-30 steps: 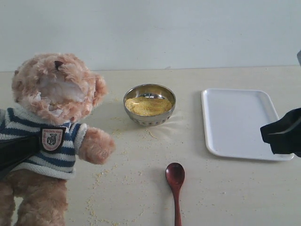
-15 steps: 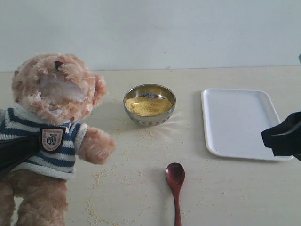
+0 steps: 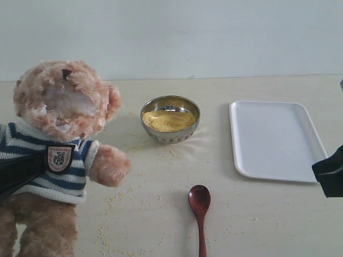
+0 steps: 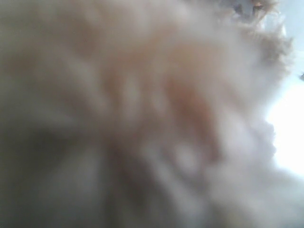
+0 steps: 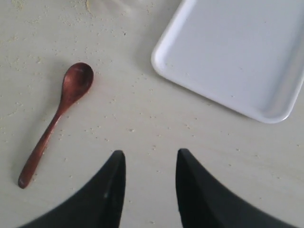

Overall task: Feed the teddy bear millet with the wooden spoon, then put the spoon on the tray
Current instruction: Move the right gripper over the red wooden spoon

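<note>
The teddy bear [image 3: 60, 115] stands upright at the left, its fur [image 4: 142, 114] filling the blurred left wrist view. My left gripper [image 3: 21, 171] lies black across its striped shirt and is shut on its body. The wooden spoon [image 3: 199, 208] lies free on the table near the front, bowl end pointing to the back. Millet [image 3: 168, 121] fills the steel bowl [image 3: 170, 134] behind it. The white tray [image 3: 242, 144] lies at the right with nothing on it. My right gripper [image 5: 148, 154] is open over bare table, apart from the wooden spoon [image 5: 71, 90] and the tray [image 5: 237, 52].
Loose yellow grains [image 3: 115, 201] are scattered over the table between the bear, the bowl and the spoon. A pale wall runs behind the table. Only a black part of my right gripper [image 3: 329, 179] shows at the right edge, just in front of the tray.
My right gripper has drawn back to the right and a little lower, now hiding the tray's front right corner. The bear, spoon, bowl and left gripper have not moved.
</note>
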Available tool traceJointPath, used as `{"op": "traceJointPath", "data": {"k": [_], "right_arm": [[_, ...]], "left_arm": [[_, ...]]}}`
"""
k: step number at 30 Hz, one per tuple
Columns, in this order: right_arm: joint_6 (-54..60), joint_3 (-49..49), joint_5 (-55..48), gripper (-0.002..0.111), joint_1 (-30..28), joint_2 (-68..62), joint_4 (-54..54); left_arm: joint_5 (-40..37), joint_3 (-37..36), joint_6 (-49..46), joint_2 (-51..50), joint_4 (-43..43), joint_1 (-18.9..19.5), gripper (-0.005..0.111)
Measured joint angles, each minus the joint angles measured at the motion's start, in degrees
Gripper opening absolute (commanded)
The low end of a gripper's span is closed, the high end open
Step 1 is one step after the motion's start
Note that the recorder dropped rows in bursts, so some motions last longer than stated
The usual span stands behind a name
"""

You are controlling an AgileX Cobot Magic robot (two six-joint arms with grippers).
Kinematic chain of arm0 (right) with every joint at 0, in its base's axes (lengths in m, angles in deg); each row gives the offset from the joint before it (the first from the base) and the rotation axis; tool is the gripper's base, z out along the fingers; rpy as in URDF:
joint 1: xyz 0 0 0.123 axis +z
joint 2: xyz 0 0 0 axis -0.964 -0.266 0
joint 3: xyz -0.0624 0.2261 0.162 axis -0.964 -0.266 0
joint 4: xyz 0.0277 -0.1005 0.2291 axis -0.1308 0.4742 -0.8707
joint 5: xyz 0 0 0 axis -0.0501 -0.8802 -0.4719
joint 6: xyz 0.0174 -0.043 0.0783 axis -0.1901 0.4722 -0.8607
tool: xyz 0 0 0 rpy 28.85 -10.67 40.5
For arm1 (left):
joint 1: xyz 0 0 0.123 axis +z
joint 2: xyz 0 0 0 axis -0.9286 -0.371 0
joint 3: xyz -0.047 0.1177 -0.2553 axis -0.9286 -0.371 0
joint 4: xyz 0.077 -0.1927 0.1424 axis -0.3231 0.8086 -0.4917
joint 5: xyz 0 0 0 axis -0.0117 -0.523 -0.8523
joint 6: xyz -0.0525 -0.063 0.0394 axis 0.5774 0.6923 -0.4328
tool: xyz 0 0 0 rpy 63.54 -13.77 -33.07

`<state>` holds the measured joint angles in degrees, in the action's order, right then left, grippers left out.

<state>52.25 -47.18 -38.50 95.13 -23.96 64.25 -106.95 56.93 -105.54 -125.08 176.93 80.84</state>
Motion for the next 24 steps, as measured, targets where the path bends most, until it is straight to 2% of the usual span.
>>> {"op": "traceJointPath", "data": {"k": [6,10,14,19,24], "right_arm": [[-0.12,0.00,0.87,0.036,0.00,0.00,7.48],[-0.21,0.00,9.46,0.036,0.00,0.00,7.43],[4.93,0.12,13.91,0.036,0.00,0.00,-6.72],[22.24,0.12,10.46,0.036,0.00,-0.77,-30.02],[27.58,0.12,9.94,0.036,2.81,-1.64,-34.57]], "left_arm": [[0.00,0.00,0.00,0.00,0.00,0.00,0.005],[0.00,0.00,0.00,0.00,0.00,0.00,0.005],[0.00,0.00,0.00,0.00,0.00,0.00,0.005],[0.00,0.00,0.00,0.00,0.00,0.00,0.005],[0.00,0.00,0.00,0.00,0.00,0.00,0.005]]}}
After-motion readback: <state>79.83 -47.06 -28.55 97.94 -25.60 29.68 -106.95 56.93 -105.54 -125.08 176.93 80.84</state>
